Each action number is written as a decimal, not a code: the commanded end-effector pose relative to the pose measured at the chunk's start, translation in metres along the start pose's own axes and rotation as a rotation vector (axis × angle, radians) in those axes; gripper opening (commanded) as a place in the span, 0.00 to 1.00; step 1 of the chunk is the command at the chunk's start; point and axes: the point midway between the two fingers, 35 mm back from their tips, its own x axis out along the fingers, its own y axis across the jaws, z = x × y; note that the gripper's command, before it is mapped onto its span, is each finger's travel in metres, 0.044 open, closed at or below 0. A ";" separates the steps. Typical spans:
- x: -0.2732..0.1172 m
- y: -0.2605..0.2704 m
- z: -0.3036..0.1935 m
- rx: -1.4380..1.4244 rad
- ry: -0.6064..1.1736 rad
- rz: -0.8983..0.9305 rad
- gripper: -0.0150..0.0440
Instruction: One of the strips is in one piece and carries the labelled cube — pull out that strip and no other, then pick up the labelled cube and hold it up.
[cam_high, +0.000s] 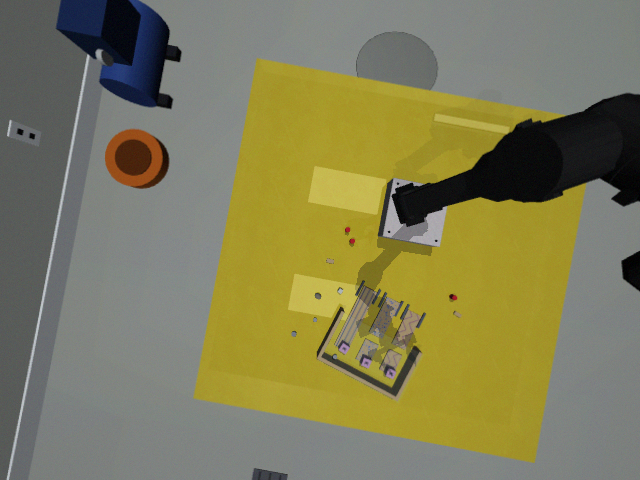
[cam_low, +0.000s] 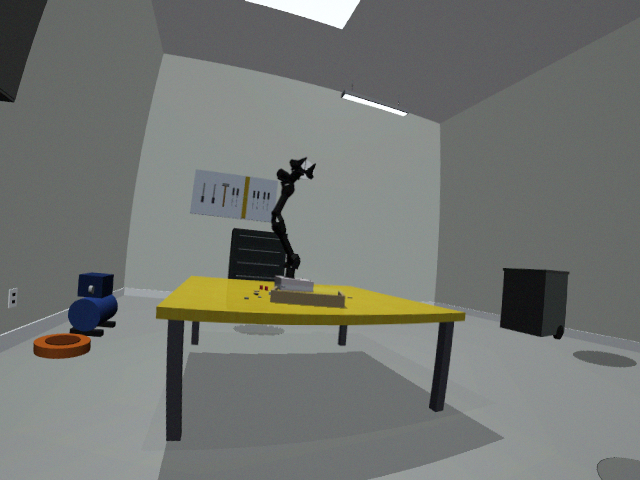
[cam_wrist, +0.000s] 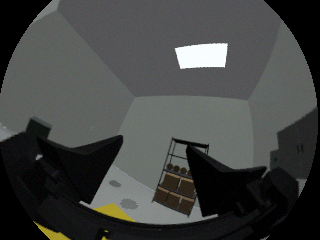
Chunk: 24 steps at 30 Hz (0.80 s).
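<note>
My gripper (cam_high: 628, 233) (cam_low: 310, 163) (cam_wrist: 155, 144) is open and empty, raised high above the table, away from the strips. The left strip (cam_high: 353, 320), with parallel lines, looks unbroken up to a purple cube (cam_high: 343, 347). The speckled middle strip (cam_high: 383, 321) has a gap before its lower piece (cam_high: 368, 349), beside a second purple cube (cam_high: 366, 361). The zigzag right strip (cam_high: 407, 326) also has a gap before its lower piece (cam_high: 392, 359), beside a third purple cube (cam_high: 390, 372). The cubes' labels are too small to read.
A three-sided wall (cam_high: 361, 375) (cam_low: 307, 298) surrounds the cube end. Dark upright guides (cam_high: 383, 299) flank the strips' other ends. My arm stands on a white block (cam_high: 430, 232) (cam_low: 297, 284). Small red pieces (cam_high: 347, 229) and grey bits (cam_high: 317, 296) lie on the yellow table (cam_high: 268, 155) (cam_low: 206, 312).
</note>
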 end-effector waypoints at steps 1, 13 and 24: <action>0.000 0.001 0.001 -0.004 -0.002 -0.001 0.93; -0.005 0.110 -0.007 -0.257 -0.052 -0.023 0.93; 0.019 0.174 -0.115 -0.428 0.100 0.025 0.93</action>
